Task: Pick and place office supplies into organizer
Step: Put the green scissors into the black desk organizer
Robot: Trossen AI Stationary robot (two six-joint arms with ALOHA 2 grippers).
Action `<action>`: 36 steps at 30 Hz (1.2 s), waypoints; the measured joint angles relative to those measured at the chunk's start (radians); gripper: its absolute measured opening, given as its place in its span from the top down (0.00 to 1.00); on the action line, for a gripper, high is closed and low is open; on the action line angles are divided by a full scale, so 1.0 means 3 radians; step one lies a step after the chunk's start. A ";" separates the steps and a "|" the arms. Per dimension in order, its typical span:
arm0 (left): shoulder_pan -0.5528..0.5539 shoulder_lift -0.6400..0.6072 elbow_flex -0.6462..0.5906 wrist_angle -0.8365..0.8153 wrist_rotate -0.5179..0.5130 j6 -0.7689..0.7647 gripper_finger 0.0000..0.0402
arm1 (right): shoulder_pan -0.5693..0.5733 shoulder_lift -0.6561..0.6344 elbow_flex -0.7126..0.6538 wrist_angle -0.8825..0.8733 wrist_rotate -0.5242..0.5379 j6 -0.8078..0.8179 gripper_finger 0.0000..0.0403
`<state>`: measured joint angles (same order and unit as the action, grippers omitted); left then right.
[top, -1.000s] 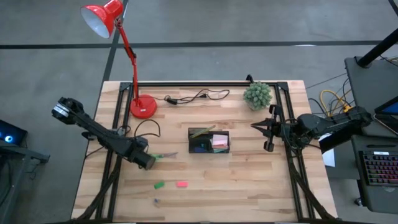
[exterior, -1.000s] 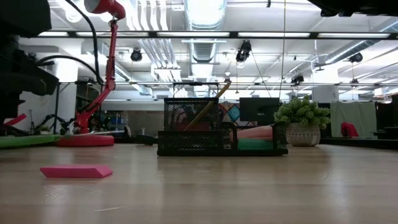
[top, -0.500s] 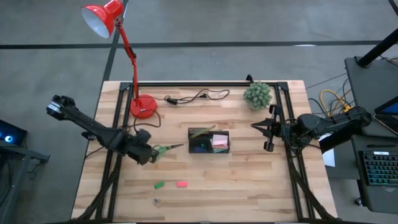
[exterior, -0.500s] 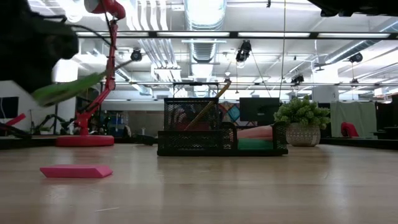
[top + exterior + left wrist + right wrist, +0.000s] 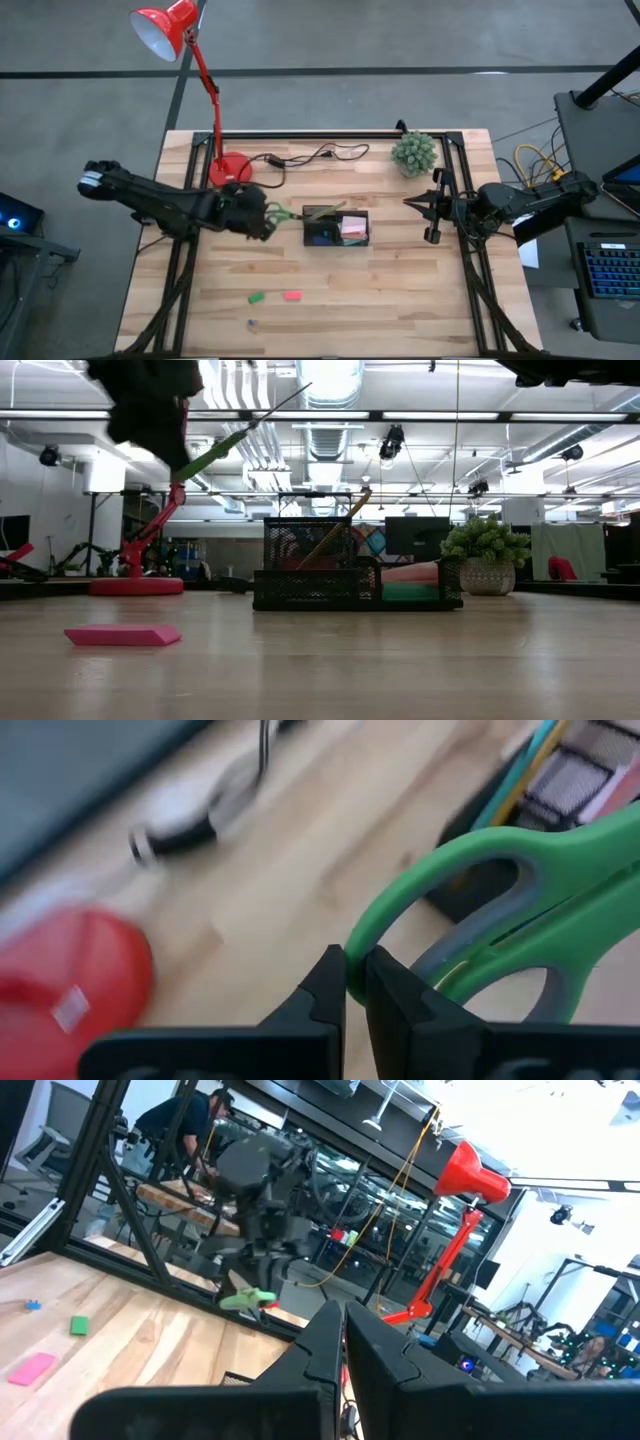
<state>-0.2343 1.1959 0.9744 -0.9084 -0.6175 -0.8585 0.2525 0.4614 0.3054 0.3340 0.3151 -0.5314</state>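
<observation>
Moved up and toward organizer [image 5: 336, 227] since a second ago: left gripper [image 5: 355, 982], clenched on scissors [image 5: 505, 910], held above table [image 5: 400, 290]. Right gripper [image 5: 343, 1342] clenched empty at right edge.

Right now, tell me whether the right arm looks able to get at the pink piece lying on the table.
Probably not: the right pincer waits at the table's right edge, with the pink piece far across toward the left arm's side.
</observation>
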 joint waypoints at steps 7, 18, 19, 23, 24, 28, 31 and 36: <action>0.0284 0.0382 0.0607 0.0004 -0.0412 0.1131 1.00 | 0.0000 0.0000 0.0000 0.0000 0.0001 0.0026 0.98; 0.0334 0.0925 0.1027 0.0001 -0.1265 0.2282 1.00 | 0.0001 0.0000 0.0000 -0.0001 0.0001 0.0026 0.98; 0.0338 0.0966 0.1029 0.0002 -0.1313 0.2327 1.00 | 0.0001 0.0000 0.0000 -0.0001 0.0001 0.0026 0.98; 0.0339 0.1099 0.1035 -0.0054 -0.1572 0.2487 1.00 | 0.0001 0.0000 0.0000 -0.0003 0.0001 0.0026 0.98; 0.0339 0.1125 0.1035 -0.0060 -0.1646 0.2543 1.00 | 0.0001 0.0000 0.0000 -0.0003 0.0000 0.0026 0.98; 0.0339 0.1199 0.1037 -0.0060 -0.1882 0.2760 1.00 | 0.0001 -0.0001 0.0000 -0.0004 0.0000 0.0026 0.98; 0.0339 0.1231 0.1037 -0.0060 -0.2077 0.2905 1.00 | 0.0001 0.0000 0.0000 -0.0004 0.0000 0.0026 0.98; 0.0339 0.1267 0.1037 -0.0058 -0.2164 0.3028 1.00 | 0.0001 0.0000 0.0000 -0.0005 0.0001 0.0026 0.98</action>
<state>-0.1326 1.5762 1.2854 -0.9257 -1.2668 0.0498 0.2527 0.4614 0.3054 0.3324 0.3153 -0.5236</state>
